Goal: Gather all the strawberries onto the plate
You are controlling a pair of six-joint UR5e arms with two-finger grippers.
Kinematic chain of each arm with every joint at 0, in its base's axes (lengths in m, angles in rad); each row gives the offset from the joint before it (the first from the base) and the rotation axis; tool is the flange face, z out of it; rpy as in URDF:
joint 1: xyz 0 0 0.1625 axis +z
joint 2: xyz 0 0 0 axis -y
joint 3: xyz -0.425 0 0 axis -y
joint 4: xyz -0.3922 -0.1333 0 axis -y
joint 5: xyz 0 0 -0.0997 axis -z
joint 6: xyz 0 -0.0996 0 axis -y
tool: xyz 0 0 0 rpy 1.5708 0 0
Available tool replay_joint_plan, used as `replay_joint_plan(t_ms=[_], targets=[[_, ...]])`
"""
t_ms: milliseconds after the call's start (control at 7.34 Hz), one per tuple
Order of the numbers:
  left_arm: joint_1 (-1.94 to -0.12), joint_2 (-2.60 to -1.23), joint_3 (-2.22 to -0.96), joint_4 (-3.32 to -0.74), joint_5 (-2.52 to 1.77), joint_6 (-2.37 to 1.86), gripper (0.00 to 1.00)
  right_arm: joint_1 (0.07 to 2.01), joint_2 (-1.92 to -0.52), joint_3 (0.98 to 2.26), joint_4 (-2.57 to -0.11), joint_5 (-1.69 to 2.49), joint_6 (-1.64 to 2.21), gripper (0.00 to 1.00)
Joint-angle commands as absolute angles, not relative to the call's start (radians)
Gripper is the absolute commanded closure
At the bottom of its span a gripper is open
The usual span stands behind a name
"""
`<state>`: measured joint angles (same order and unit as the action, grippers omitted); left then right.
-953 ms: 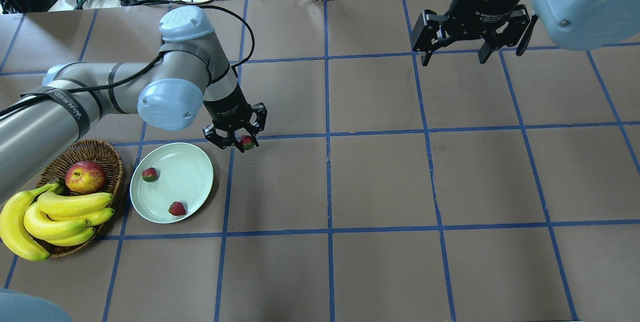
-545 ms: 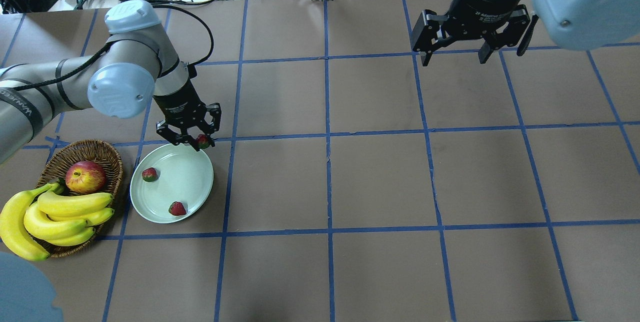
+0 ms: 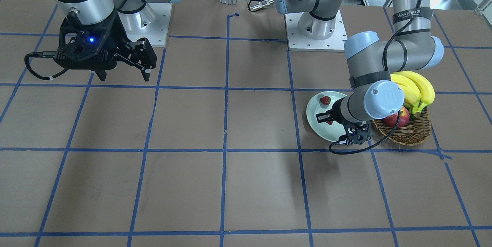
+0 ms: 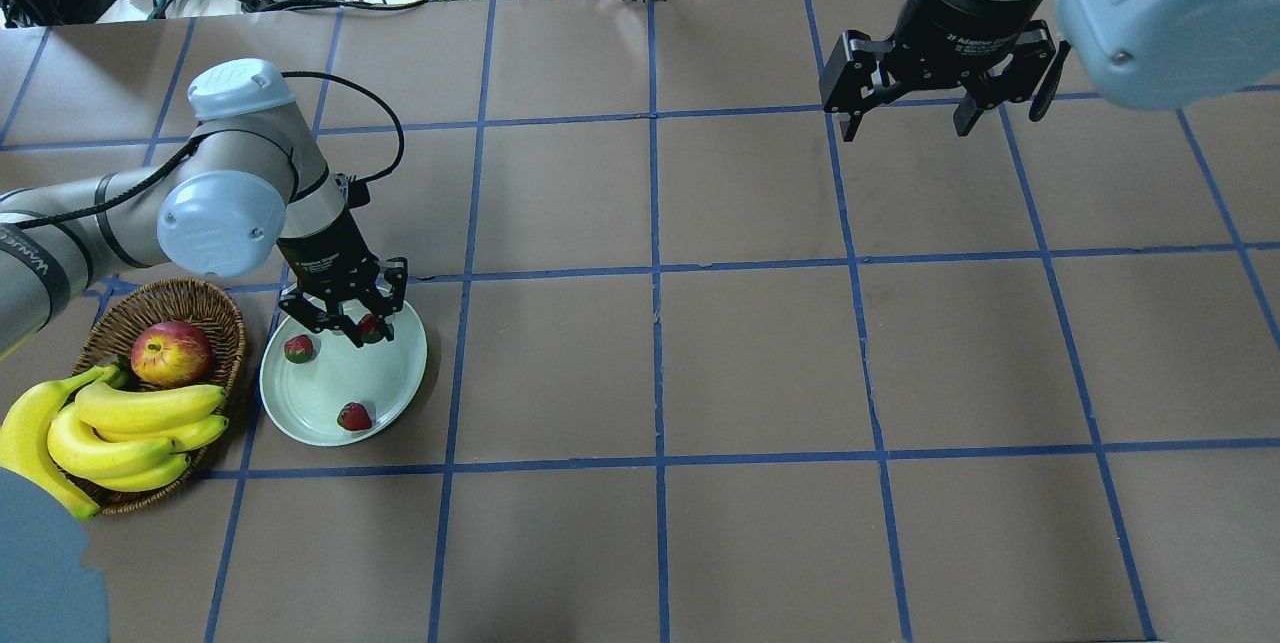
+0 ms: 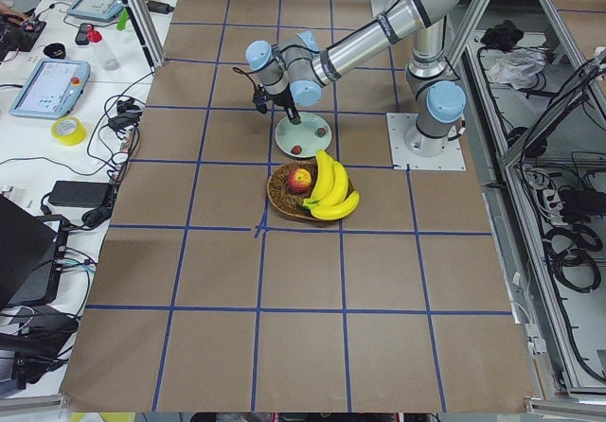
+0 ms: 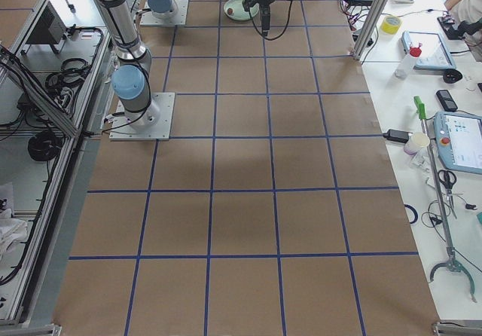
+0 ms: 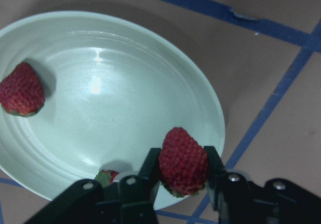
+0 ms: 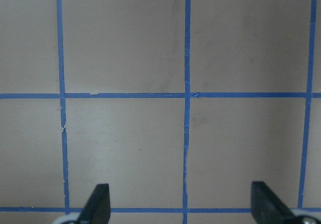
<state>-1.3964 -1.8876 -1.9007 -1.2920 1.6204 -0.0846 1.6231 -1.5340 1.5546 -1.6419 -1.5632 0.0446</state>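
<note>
My left gripper [image 4: 364,326] is shut on a strawberry [image 4: 372,329] and holds it just above the far part of the pale mint plate [image 4: 390,373]. In the left wrist view the held strawberry [image 7: 183,159] sits between the fingers over the plate's rim [image 7: 210,108]. Two more strawberries lie on the plate, one at its left [image 4: 298,349] and one at its near edge [image 4: 353,416]. My right gripper [image 4: 905,123] is open and empty, high above the far right of the table; its wrist view shows only bare table between the fingertips [image 8: 100,199].
A brown wicker basket [image 4: 205,295] stands just left of the plate, holding a red-yellow apple [image 4: 171,352] and a bunch of bananas [image 4: 120,433]. The brown table has blue tape grid lines. Cables and boxes lie beyond its far edge.
My left gripper has carried the strawberry leftward and toward the robot, from beyond the plate's right rim to over the plate, and has come lower. The right arm has barely moved.
</note>
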Motion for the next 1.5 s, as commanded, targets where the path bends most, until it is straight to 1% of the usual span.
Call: replay_joint_plan(t_ms=[0, 136, 272, 409, 545, 681, 953, 1089, 1226, 1362], targets=[[-1.393, -1.888, -1.904, -1.263, 1.667, -0.049, 0.09, 1.623, -1.534, 1.555, -1.643, -1.563, 0.044, 0.0], [-1.393, -1.876, -1.899, -1.226, 1.667, -0.051, 0.0, 1.623, -1.534, 1.555, -1.643, -1.563, 0.044, 0.0], [-1.396, -1.858, -1.895, -1.154, 1.667, -0.046, 0.0, 1.623, -1.534, 1.557, -1.644, -1.563, 0.044, 0.0], [-1.407, -1.827, -1.884, -1.138, 1.66, -0.048, 0.0, 1.621, -1.534, 1.557, -1.646, -1.566, 0.044, 0.0], [-1.416, -1.791, -1.87, -1.14, 1.625, -0.081, 0.0, 1.621, -1.534, 1.555, -1.646, -1.566, 0.044, 0.0], [-1.416, -1.769, -1.827, -1.144, 1.617, -0.083, 0.0, 1.621, -1.534, 1.555, -1.646, -1.568, 0.043, 0.0], [-1.486, -1.685, -1.796, -1.164, 1.623, -0.069, 0.0, 1.621, -1.534, 1.557, -1.646, -1.568, 0.044, 0.0], [-1.499, -1.658, -1.74, -1.249, 1.624, -0.069, 0.0, 1.621, -1.534, 1.555, -1.646, -1.566, 0.046, 0.0], [-1.5, -1.642, -1.632, -1.44, 1.638, -0.063, 0.0, 1.621, -1.534, 1.555, -1.646, -1.566, 0.046, 0.0], [-1.509, -1.628, -1.546, -1.568, 1.647, -0.043, 0.0, 1.621, -1.534, 1.557, -1.646, -1.566, 0.046, 0.0]])
